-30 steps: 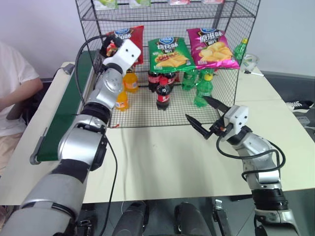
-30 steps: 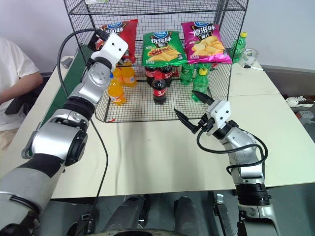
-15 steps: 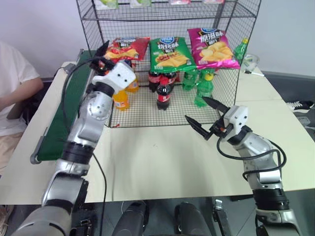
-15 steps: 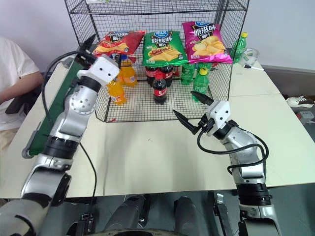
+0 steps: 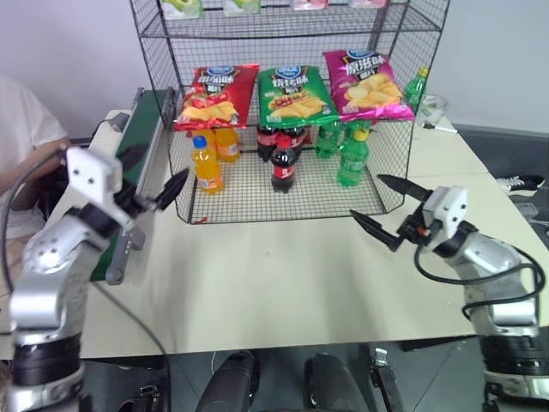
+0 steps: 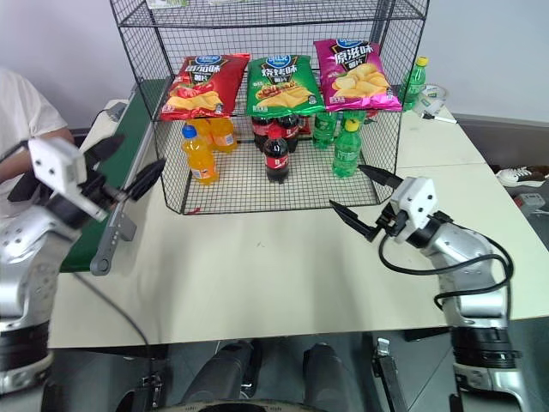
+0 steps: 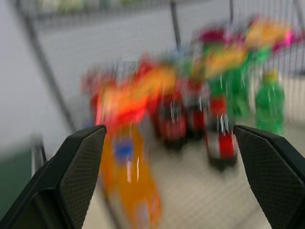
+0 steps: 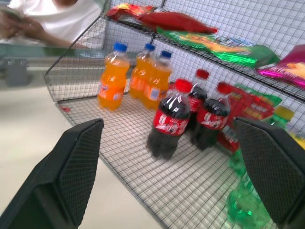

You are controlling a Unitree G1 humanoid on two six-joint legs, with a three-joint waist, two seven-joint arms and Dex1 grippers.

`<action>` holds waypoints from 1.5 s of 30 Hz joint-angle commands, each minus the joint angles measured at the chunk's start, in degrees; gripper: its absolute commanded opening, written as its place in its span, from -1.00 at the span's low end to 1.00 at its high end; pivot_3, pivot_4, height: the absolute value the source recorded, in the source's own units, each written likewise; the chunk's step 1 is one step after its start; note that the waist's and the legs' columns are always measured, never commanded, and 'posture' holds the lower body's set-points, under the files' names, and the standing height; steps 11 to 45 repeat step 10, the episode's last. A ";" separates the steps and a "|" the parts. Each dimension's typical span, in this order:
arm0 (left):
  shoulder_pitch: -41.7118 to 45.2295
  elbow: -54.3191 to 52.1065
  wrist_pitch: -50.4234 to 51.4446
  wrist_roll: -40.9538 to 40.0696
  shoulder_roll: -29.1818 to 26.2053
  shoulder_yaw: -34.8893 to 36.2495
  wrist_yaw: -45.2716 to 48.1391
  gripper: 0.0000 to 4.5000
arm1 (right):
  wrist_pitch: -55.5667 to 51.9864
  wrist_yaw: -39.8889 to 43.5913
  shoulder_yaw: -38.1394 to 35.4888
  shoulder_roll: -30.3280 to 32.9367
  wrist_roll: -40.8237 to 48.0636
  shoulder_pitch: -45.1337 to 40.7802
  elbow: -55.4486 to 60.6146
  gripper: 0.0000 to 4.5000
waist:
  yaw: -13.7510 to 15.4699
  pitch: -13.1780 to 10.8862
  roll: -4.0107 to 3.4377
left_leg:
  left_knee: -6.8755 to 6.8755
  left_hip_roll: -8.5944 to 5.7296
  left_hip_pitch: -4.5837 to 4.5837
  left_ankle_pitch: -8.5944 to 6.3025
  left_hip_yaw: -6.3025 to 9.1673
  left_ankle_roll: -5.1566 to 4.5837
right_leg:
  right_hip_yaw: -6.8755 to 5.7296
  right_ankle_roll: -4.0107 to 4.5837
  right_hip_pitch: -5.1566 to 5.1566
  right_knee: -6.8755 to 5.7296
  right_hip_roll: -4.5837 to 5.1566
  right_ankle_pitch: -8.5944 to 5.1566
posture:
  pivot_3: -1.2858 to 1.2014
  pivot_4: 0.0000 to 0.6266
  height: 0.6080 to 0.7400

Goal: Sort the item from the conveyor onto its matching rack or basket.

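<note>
Red chip bag [image 5: 208,94] on the rack [image 5: 292,26] shelf, well apart from the open, empty left claw [image 5: 159,176].

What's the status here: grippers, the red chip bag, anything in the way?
Left gripper open, empty, beside the conveyor. Right gripper open, empty, over the table. Red chip bag lies on the rack shelf beside the green bag. Nothing in the way.

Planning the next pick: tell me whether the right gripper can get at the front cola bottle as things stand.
Probably yes. The right gripper is open and empty, just outside the rack's open front, and no bottle stands ahead of the front cola bottle; the chip shelf above leaves limited headroom.
</note>
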State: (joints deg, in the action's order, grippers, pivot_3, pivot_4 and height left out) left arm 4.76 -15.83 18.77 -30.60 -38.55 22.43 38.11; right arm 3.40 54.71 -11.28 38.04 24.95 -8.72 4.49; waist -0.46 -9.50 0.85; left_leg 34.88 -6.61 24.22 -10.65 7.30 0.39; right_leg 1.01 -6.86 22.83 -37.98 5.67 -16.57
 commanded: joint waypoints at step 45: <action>-7.23 16.73 -17.02 6.63 -7.80 8.24 11.89 0.99 | 2.18 8.87 -8.95 8.88 1.24 5.58 -7.27 1.00 | 1.27 -0.01 -0.02 | 0.01 0.08 -0.05 -0.10 -0.05 -0.03 | -0.04 0.35 -0.19 0.36 0.13 -0.15 | 0.03 -0.52 1.00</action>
